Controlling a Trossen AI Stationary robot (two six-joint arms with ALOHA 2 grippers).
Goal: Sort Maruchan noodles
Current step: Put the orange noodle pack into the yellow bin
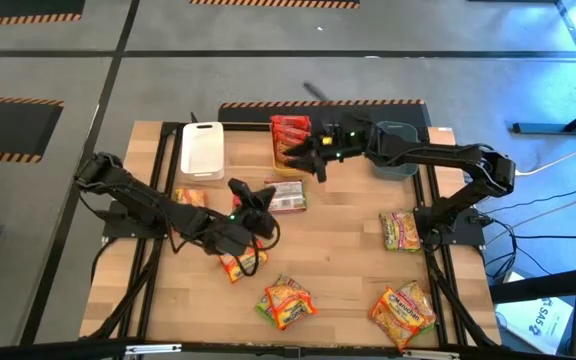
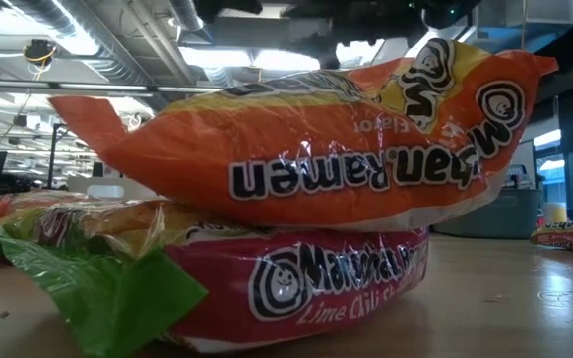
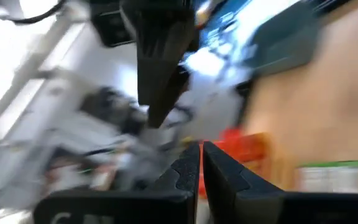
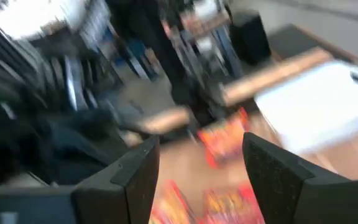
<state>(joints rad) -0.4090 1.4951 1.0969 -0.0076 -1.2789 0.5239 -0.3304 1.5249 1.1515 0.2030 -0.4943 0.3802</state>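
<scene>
Stacked right against the low camera, an orange packet [image 2: 306,139] lies on a red one [image 2: 306,283]. More Maruchan noodles sit along the table's near edge [image 1: 286,302], near-right corner [image 1: 404,310] and right side [image 1: 400,230]; bare wood lies between them at centre. Left gripper [image 1: 261,195] is mid-table, fingers [image 3: 185,171] pressed together, nothing between them, just beside a pale packet [image 1: 288,196]. Right gripper [image 1: 304,152] hangs spread wide, empty, over the yellow bin [image 1: 276,160] of red packets [image 1: 290,128] at the far edge, between the white bin [image 1: 201,150] and grey-blue bin [image 1: 398,165].
</scene>
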